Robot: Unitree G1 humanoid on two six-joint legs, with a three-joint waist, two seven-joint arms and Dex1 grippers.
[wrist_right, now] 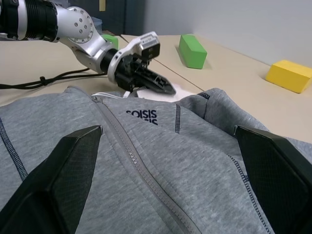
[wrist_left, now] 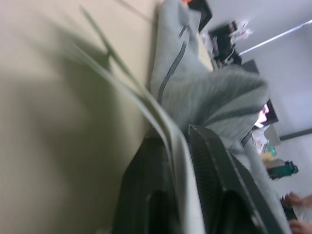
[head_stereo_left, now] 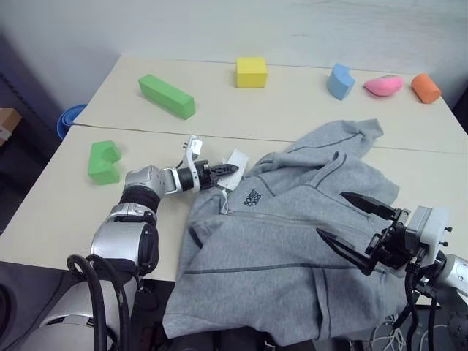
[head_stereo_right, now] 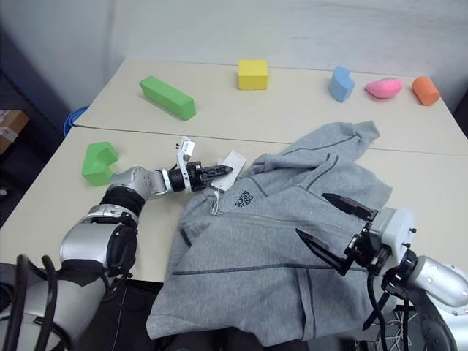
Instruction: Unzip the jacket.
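The light grey fleece jacket [head_stereo_left: 278, 256] lies front up on the near right of the table, zipped, with its near side hanging over the front edge. Its zipper [wrist_right: 141, 170] runs from the collar past the dark chest logo [head_stereo_left: 252, 197]. My left gripper [head_stereo_left: 234, 169] reaches level to the collar and is shut on the white hang tag [head_stereo_left: 238, 160]; in the left wrist view a thin pale sheet sits pinched between the fingers [wrist_left: 214, 165]. My right gripper [head_stereo_left: 330, 214] hovers open over the jacket's right front, holding nothing.
On the table's far half lie a long green block [head_stereo_left: 167, 96], a yellow block [head_stereo_left: 251, 72], a blue piece [head_stereo_left: 340, 80], a pink piece [head_stereo_left: 384, 85] and an orange piece [head_stereo_left: 425, 88]. A green notched block [head_stereo_left: 104, 161] sits near my left arm.
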